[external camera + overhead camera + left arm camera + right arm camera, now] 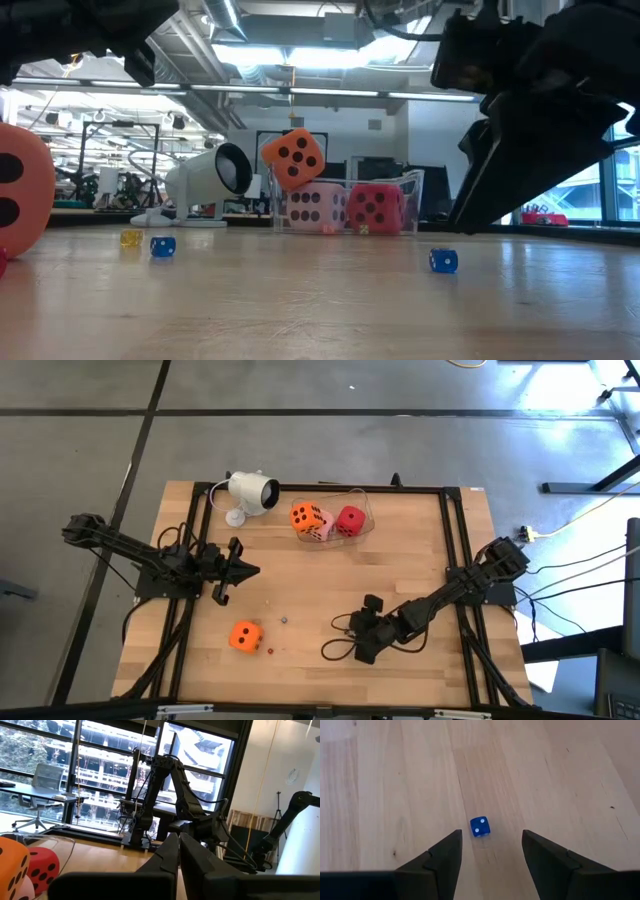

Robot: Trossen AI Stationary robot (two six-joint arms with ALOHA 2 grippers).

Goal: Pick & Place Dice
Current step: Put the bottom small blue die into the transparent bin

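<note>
Three dice sit in a clear container (pixel 362 503) at the table's far side: an orange die (pixel 305 516) perched on a pale pink die (pixel 322 529), and a red die (pixel 350 520) beside them. They also show in the low view as the orange die (pixel 293 157), the pink die (pixel 312 207) and the red die (pixel 375 208). A second orange die (pixel 245 636) rests on the wood near the near edge. My left gripper (pixel 252 570) hangs shut left of centre, pointing right. My right gripper (pixel 355 630) is open and low over the table, right of the loose orange die.
A white camera-like device (pixel 250 491) stands left of the container. Tiny dice lie scattered on the wood: a blue one (pixel 480 826) just ahead of my right fingers, another blue one (pixel 162 246) and a yellow one (pixel 131 238). Bare wood lies in the table's middle.
</note>
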